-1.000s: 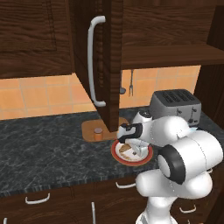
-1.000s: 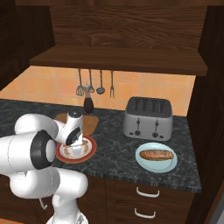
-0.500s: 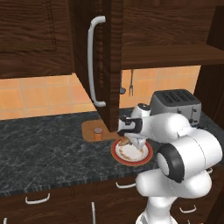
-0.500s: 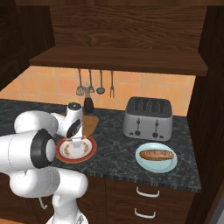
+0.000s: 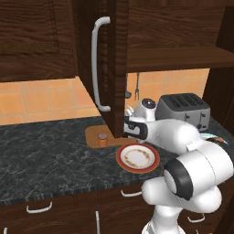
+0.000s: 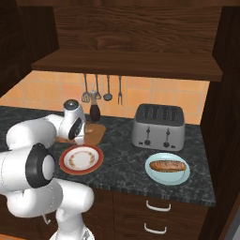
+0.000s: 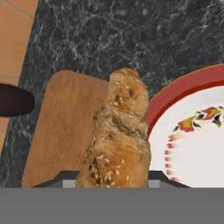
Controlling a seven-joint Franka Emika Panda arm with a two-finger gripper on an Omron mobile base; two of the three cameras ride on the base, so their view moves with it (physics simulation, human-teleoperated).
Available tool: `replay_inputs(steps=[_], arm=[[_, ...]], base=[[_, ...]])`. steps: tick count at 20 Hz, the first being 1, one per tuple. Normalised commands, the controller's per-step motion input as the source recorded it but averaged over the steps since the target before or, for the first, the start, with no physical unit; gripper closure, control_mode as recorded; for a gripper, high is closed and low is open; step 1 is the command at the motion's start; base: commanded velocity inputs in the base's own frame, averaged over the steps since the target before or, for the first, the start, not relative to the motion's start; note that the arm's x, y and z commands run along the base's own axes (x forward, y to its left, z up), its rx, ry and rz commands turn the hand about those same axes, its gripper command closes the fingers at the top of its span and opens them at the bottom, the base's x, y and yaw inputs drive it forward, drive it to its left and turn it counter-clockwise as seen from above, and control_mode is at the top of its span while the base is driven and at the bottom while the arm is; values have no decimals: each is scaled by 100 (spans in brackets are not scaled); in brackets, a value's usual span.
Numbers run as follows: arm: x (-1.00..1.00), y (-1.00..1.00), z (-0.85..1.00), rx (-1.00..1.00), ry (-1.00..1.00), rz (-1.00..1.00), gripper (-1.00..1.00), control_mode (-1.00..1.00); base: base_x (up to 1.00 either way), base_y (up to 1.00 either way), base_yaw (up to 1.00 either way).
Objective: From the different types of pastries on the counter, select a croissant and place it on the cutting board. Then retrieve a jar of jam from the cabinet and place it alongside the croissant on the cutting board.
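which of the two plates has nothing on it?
The red-rimmed plate by the cutting board is bare. The pale blue plate in front of the toaster holds the long brown roll.

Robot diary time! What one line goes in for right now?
gripper: shut on croissant | plate: bare | cutting board: below croissant | jar: on board
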Motion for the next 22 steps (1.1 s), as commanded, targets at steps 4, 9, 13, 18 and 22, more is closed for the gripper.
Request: replay_inputs(steps=[4,9,13,18,22], arm=[[100,42,11,-2,-1,-13,100,-100],[31,13,-22,-1,1,-1,100,-100],[74,-2,-48,0,0,-2,100,-100],[2,4,-42,1,3,0,100,-100],[30,0,-75,0,1,-3,100,-100]], base=[[0,0,0],[0,0,0],[0,0,0],[0,0,0],[0,0,0]])
